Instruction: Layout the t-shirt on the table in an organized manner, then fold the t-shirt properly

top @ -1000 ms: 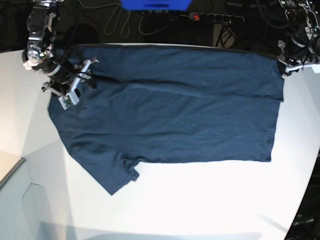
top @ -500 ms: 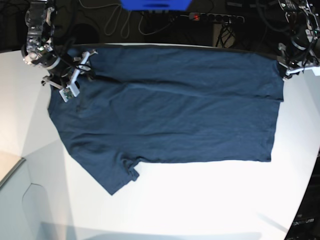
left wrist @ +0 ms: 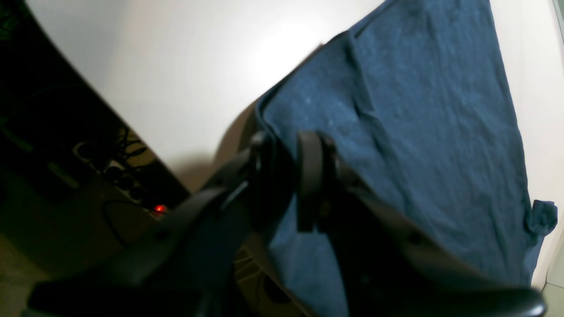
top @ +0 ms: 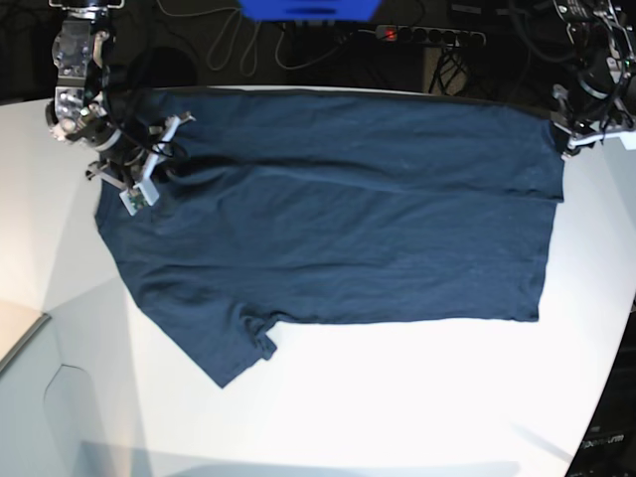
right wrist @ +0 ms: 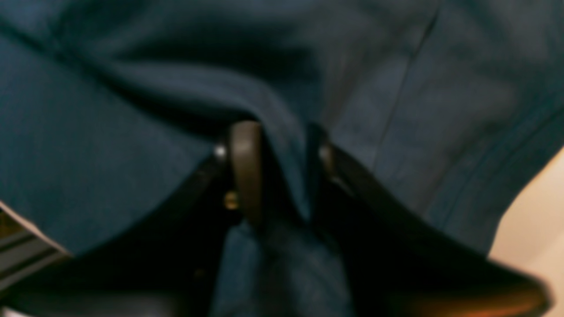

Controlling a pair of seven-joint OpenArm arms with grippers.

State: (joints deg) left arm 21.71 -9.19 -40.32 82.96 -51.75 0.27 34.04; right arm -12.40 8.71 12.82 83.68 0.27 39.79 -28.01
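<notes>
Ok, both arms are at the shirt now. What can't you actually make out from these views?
- Right wrist view: blurred; a fold of the t-shirt sits between the right gripper fingers, but which part is unclear.
- Base view: the right gripper's fingertips are hidden by its own wrist; the left gripper is too small to judge.
- Left wrist view: the left gripper fingers hide the pinched hem.
- The neck label shows in no view.
</notes>
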